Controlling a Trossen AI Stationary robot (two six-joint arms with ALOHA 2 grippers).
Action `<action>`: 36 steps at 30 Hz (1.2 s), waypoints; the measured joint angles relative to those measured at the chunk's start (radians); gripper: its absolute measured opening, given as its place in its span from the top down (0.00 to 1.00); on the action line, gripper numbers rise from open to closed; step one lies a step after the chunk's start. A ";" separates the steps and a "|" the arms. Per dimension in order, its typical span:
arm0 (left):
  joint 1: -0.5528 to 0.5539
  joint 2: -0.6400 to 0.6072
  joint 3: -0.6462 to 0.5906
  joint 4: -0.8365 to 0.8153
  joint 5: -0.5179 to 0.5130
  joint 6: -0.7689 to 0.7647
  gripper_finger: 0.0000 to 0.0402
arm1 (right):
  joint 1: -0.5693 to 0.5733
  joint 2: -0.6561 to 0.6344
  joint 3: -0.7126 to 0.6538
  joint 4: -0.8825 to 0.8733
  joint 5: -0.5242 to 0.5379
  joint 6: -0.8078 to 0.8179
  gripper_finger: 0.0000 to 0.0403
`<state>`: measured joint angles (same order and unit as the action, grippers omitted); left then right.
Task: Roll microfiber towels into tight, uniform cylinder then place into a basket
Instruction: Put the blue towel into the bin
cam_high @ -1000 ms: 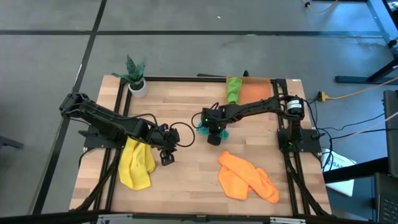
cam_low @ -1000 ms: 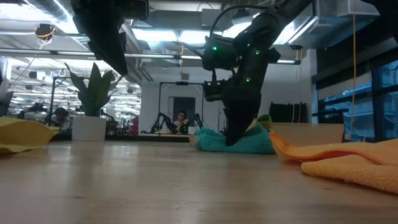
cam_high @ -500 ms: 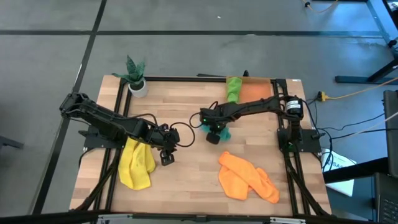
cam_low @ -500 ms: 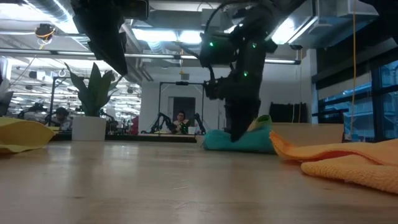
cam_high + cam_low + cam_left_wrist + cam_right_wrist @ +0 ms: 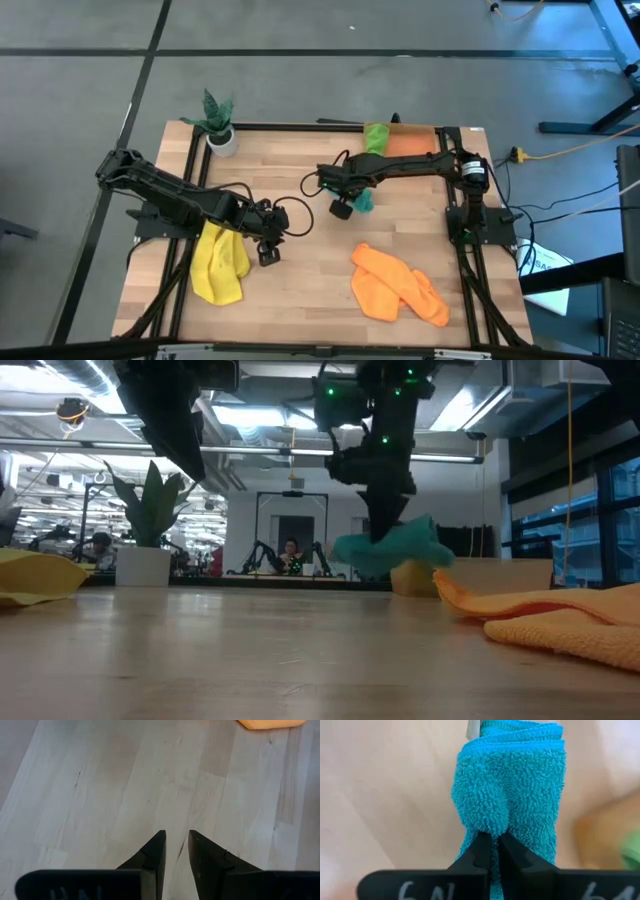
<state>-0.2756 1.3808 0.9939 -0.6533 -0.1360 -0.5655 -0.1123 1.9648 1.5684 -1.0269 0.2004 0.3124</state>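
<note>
My right gripper is shut on the teal towel, a folded bundle held above the table's middle; the towel also shows in the high view. The bright green towel lies at the left end of the orange basket at the far edge. The yellow towel lies crumpled near the left edge and the orange towel near the front right. My left gripper hovers beside the yellow towel, its fingers a narrow gap apart and empty. My right gripper pinches a bulge of the teal towel's top side between its two fingers, several layers thick. The fingers point down from above. The towel hangs roughly level below the fingers, clear of the table.
A small potted plant stands at the far left corner. Bare wood lies between the two arms and along the front edge. A black frame runs round the table.
My right gripper has risen and moved a little toward the far edge, still shut on the teal towel. The towel, which lay on the table, now hangs lifted clear of it.
</note>
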 joint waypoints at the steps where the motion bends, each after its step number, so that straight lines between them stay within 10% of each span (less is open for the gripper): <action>1: 0.000 0.000 0.000 0.000 0.000 0.000 0.82 | 0.000 0.000 0.016 -0.027 0.012 0.003 0.97; 13: 0.000 0.000 0.000 0.000 0.000 0.053 0.82 | -0.045 -0.001 0.215 -0.417 0.173 0.186 0.97; 36: 0.000 0.000 0.000 0.094 -0.270 0.133 0.82 | -0.544 -0.003 0.259 -0.536 0.041 0.228 0.97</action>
<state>-0.2752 1.3808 0.9939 -0.5591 -0.4065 -0.4320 -0.6563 1.9621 1.8278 -1.5629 0.2409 0.5407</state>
